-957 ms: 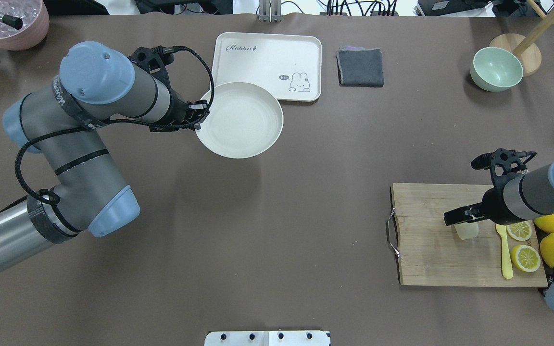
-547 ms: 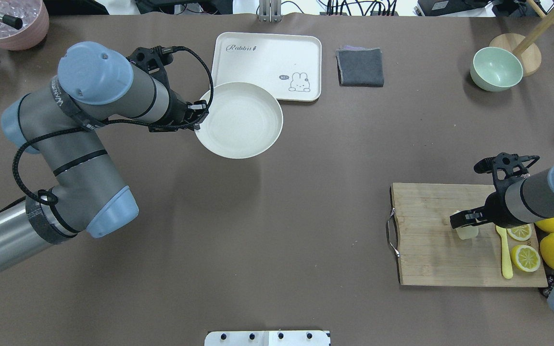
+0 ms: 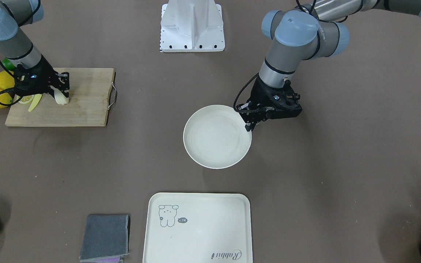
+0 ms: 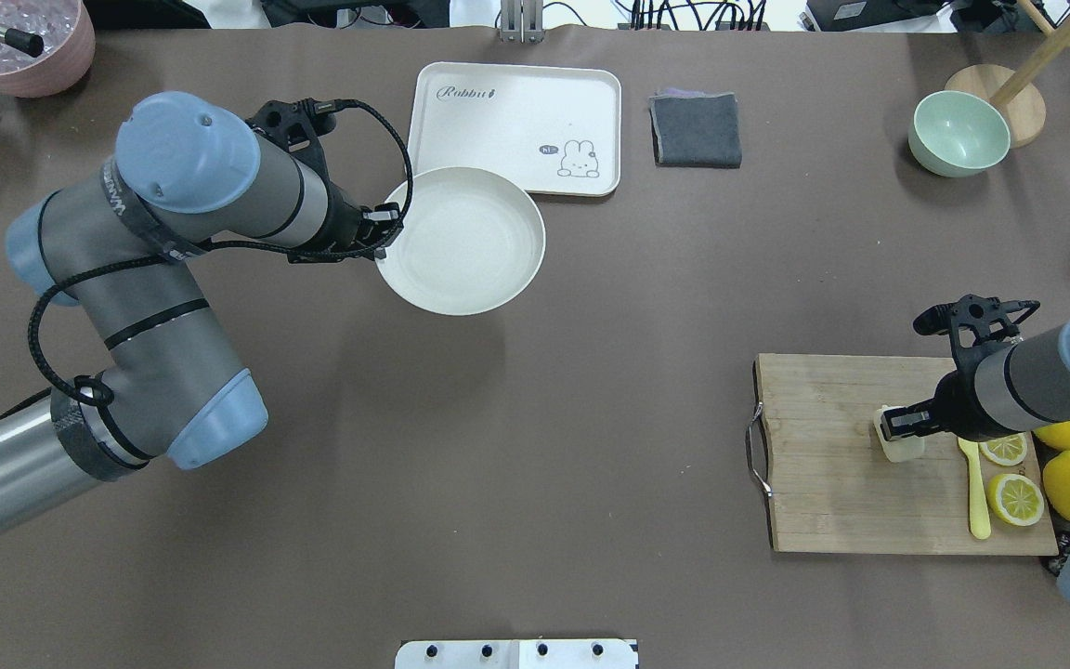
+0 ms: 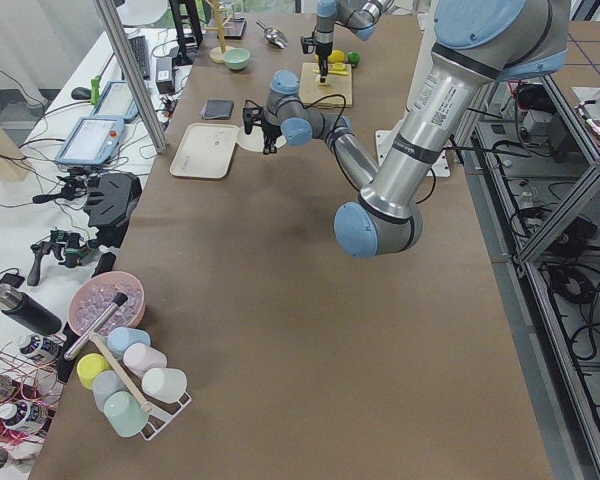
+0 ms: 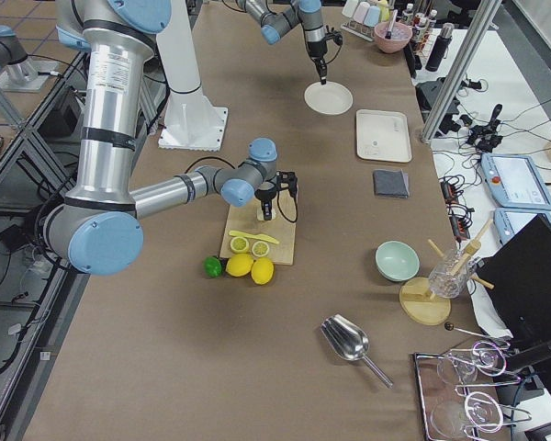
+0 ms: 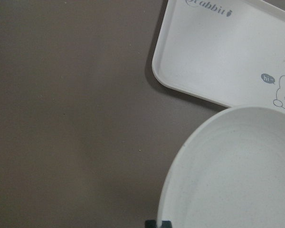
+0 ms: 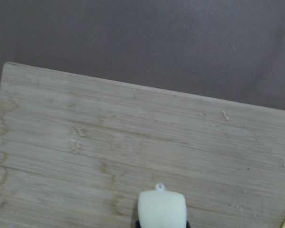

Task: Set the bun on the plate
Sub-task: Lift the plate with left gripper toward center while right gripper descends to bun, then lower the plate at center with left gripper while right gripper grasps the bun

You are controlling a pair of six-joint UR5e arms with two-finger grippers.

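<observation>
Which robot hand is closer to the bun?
Right. The right gripper is at the bun on the cutting board; the left gripper is far across the table, holding the plate.

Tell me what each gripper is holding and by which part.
The left gripper pinches the plate by its rim. The right gripper straddles the bun, a finger at each side, on the cutting board; whether it grips cannot be told.
</observation>
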